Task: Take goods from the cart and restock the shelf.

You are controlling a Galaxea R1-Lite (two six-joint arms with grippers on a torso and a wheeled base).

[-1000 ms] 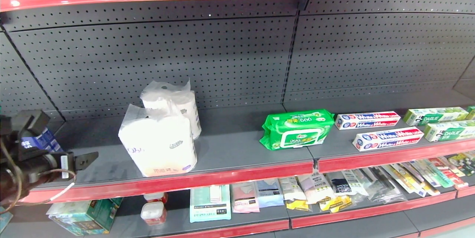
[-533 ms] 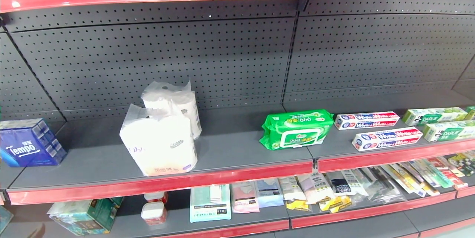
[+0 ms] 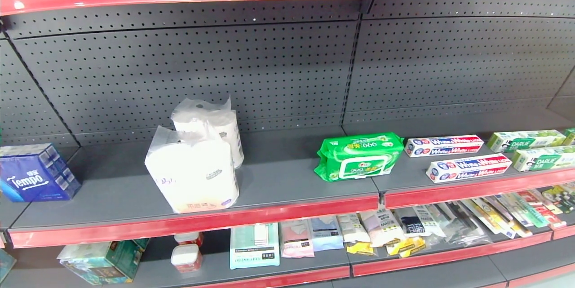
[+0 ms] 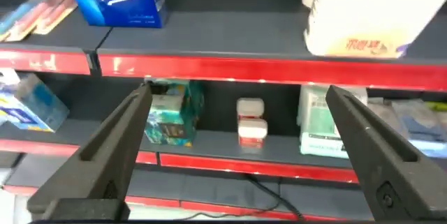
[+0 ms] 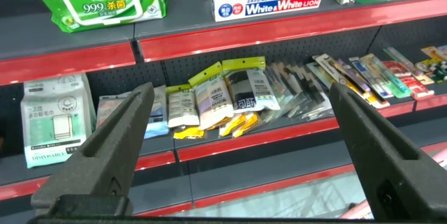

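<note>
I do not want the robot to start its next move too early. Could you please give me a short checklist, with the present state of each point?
1. The left gripper is open and empty: ok.
2. The right gripper is open and empty: ok.
3. The blue tissue pack stands upright on the shelf, apart from both grippers: ok.
4. There is free space between the paper roll packs and the green wipes pack: ok.
5. Where the cart stands: cannot tell.

Dark perforated back panel [image 3: 278,68] behind grey shelving [image 3: 287,171], red edge strips [image 3: 193,223] glossy with light reflections
</note>
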